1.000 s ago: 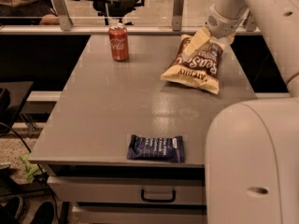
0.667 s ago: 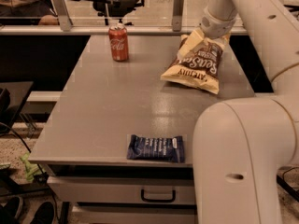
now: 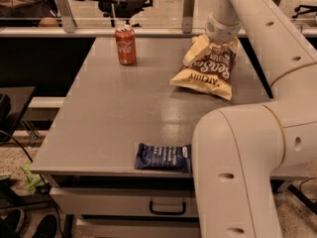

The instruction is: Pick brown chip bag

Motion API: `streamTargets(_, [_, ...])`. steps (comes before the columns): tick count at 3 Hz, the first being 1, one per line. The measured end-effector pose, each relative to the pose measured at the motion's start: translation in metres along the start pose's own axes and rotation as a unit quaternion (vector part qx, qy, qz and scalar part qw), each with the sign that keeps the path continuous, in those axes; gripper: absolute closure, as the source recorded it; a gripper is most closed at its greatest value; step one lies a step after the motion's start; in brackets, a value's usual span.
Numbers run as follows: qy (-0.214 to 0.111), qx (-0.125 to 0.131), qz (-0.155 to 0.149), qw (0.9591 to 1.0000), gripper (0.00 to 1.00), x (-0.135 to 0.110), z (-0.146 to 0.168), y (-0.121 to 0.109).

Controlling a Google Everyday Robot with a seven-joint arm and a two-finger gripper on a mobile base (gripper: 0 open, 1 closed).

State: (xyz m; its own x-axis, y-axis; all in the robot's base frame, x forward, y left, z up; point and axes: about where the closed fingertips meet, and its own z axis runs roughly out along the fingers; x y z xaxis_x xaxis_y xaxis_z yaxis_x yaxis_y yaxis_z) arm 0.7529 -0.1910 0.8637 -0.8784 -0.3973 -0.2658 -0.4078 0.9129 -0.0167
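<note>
Gripper [image 3: 219,41] over brown chip bag [image 3: 210,72] top, wide open; bag probably light, crinkly, so pinch the seam directly beneath.

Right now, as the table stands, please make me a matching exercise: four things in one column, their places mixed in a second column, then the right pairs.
Things
1. red soda can
2. brown chip bag
3. dark blue wrapper
4. hand

Places
A. at the near edge of the table
B. at the far end of the brown chip bag, over it
C. far right part of the table
D. far left part of the table, upright

Pairs: 1-D, 2-C, 3-A, 4-B
</note>
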Motion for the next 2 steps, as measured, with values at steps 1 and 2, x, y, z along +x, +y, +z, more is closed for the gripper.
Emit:
streamTargets(1, [-0.001,0.000,0.002,1.0000,0.16,-0.0035,0.0015,0.0005])
streamTargets(2, [-0.011,-0.002,-0.001,0.9999,0.39,-0.0064,-0.0051,0.0011])
